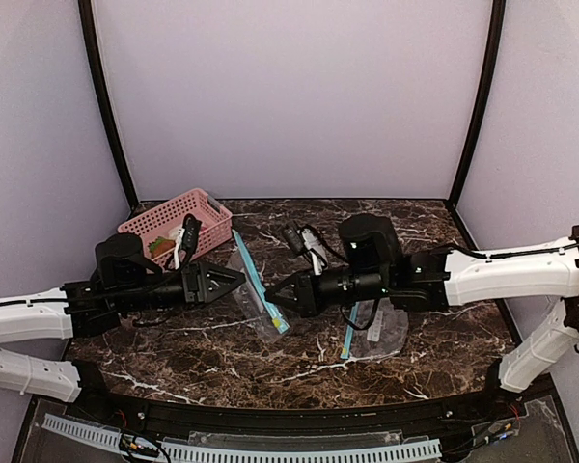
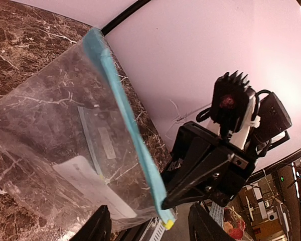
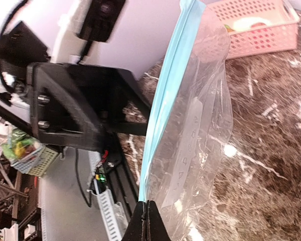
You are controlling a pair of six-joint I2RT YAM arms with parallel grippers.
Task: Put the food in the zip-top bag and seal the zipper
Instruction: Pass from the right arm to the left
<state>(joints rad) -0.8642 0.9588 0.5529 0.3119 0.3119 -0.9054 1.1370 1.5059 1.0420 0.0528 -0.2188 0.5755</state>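
Observation:
A clear zip-top bag (image 1: 254,294) with a blue zipper strip (image 1: 259,282) is held up between my two grippers; nothing shows inside it but a white label. My right gripper (image 3: 146,221) is shut on the near end of the zipper strip (image 3: 163,110), as the left wrist view (image 2: 165,203) also shows. My left gripper (image 2: 149,228) is open, its fingers either side of the bag's lower corner (image 2: 90,165). The food lies in the pink basket (image 1: 203,207) at the back left: whitish and green-brown pieces (image 1: 166,245), partly hidden. It also shows in the right wrist view (image 3: 248,22).
A second clear bag (image 1: 386,333) with a blue strip lies flat on the marble table under my right arm. The pink basket (image 3: 271,35) stands just behind my left arm. Purple walls with black posts close the back and sides.

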